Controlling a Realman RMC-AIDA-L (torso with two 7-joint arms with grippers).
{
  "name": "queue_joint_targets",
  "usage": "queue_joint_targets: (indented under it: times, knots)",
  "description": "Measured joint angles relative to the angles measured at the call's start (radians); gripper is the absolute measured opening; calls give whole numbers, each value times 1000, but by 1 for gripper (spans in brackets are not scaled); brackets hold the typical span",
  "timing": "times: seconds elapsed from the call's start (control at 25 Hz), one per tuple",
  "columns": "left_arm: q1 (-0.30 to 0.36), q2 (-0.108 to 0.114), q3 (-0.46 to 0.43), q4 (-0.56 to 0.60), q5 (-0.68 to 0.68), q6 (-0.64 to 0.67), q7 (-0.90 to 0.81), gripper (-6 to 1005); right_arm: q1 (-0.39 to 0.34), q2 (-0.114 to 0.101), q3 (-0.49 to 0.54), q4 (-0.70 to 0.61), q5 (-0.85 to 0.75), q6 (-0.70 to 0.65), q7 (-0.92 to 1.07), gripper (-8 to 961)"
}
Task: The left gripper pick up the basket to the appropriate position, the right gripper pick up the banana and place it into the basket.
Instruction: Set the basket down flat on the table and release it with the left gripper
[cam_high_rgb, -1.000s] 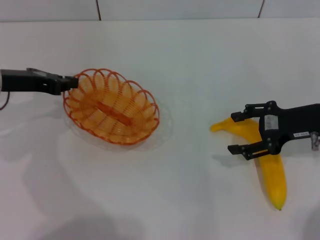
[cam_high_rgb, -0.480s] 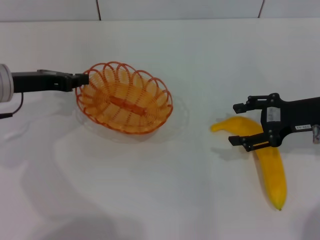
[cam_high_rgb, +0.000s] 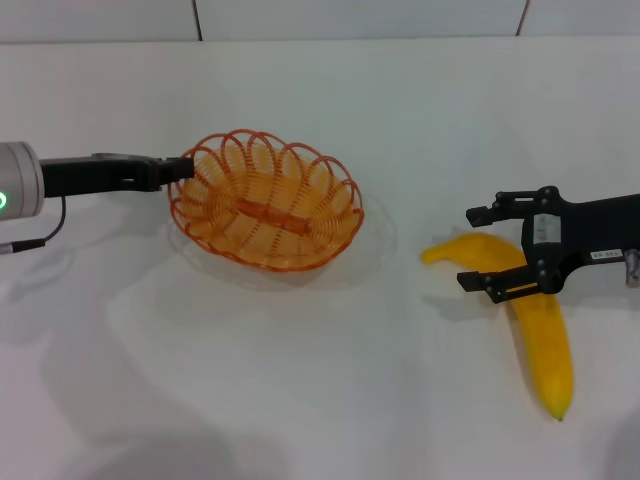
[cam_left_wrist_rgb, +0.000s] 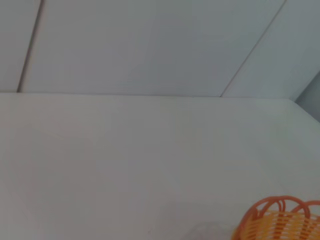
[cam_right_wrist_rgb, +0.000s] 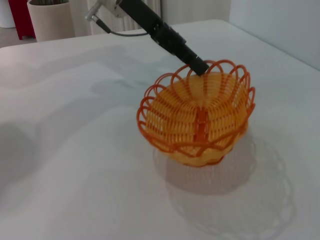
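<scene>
The orange wire basket (cam_high_rgb: 268, 212) hangs a little above the white table, casting a shadow under it. My left gripper (cam_high_rgb: 180, 172) is shut on its left rim, reaching in from the left on a black arm. In the right wrist view the basket (cam_right_wrist_rgb: 200, 120) floats over its shadow with the left gripper (cam_right_wrist_rgb: 198, 66) pinching the far rim. A corner of the basket (cam_left_wrist_rgb: 280, 222) shows in the left wrist view. The yellow banana (cam_high_rgb: 540, 340) lies on the table at the right. My right gripper (cam_high_rgb: 467, 247) is open, its fingers straddling the banana's upper end.
The white table (cam_high_rgb: 330, 400) spreads between basket and banana. A grey tiled wall (cam_high_rgb: 350, 18) runs along the far edge. Off the table in the right wrist view stand a beige pot (cam_right_wrist_rgb: 50, 17) and a red object (cam_right_wrist_rgb: 20, 15).
The left gripper has carried the basket to the right, toward the table's middle. The right gripper rose slightly a second ago and has held still since.
</scene>
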Motion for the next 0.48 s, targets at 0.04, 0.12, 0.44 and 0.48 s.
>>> queue_joint_targets:
  times: [0.04,0.12,0.44,0.48]
  knots:
    - [2,0,-1,-5,-6,0,-1,53,0,0,0,0,0,0,0,871]
    - [4,0,-1,-7,-10,0,-1,53,0,-1,0,0,0,0,0,871]
    - [19,0,-3,-42,-37,-31,-3,56,0,-2,1,0,5,0,0,871]
    - [22,0,-3,-45,-42,-34,-2,56,0,-2,1,0,5,1,0,871]
